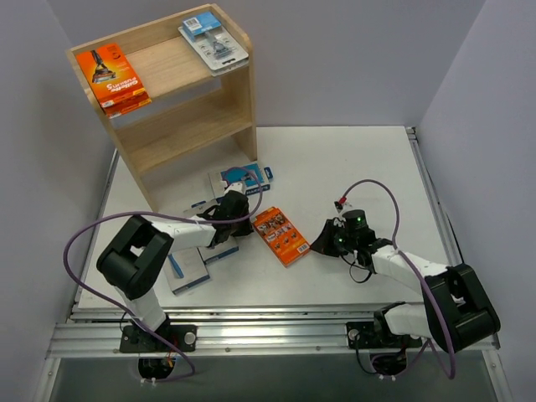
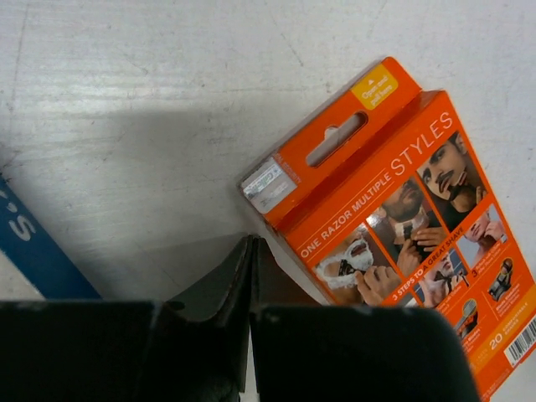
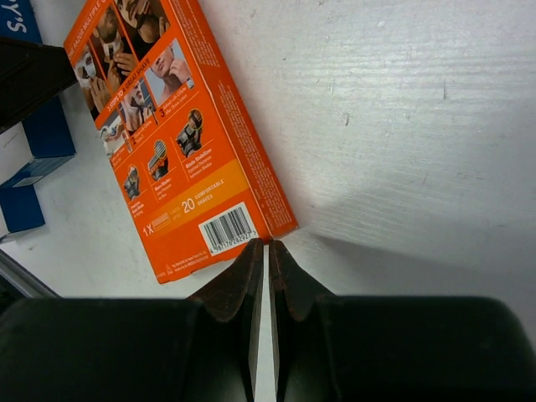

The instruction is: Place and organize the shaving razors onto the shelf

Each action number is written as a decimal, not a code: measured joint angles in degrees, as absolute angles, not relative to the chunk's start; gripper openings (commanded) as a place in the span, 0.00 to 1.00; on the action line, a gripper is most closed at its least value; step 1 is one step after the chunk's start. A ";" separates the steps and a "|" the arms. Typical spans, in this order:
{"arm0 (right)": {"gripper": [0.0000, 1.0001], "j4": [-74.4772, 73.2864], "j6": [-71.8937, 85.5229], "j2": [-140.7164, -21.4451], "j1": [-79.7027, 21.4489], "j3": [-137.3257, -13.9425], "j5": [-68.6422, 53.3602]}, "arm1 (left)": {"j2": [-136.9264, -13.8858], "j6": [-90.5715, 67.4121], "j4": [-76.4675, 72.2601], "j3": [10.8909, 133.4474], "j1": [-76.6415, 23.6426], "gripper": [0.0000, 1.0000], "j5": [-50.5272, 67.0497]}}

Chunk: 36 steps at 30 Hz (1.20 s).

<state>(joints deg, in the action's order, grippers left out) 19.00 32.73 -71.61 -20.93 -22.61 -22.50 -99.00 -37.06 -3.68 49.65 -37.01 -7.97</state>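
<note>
One orange razor box [image 1: 281, 235] lies flat on the table between my two grippers. My left gripper [image 1: 248, 219] is at its upper left. In the left wrist view, the left gripper [image 2: 251, 244] is shut and empty, its tips beside the long edge of the orange box [image 2: 394, 209]. My right gripper [image 1: 322, 243] is shut too. In the right wrist view, the right gripper [image 3: 269, 245] has its tips against the barcode corner of the orange box [image 3: 172, 134]. The wooden shelf [image 1: 188, 126] carries an orange pack [image 1: 113, 77] and a clear blister pack [image 1: 213, 42] on top.
Grey-and-blue razor boxes lie on the table left of the orange one: one behind the left gripper [image 1: 241, 177], at least two by and under the left forearm [image 1: 186, 270]. Blue box edges show in the wrist views [image 2: 33, 251] [image 3: 33, 142]. Grey walls close in on both sides.
</note>
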 measured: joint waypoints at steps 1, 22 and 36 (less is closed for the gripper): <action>0.04 19.09 32.62 -72.03 -20.91 -22.61 -22.48 | -99.44 -37.34 -4.08 49.69 -37.01 0.08 -7.73; 0.02 26.55 31.88 -77.47 -19.79 -22.68 -24.73 | -100.97 -38.19 -7.31 49.98 -37.01 0.08 -6.76; 0.00 22.26 34.04 -84.88 -19.84 -30.52 -23.90 | -84.90 -35.66 -2.50 48.86 -36.38 0.08 -14.09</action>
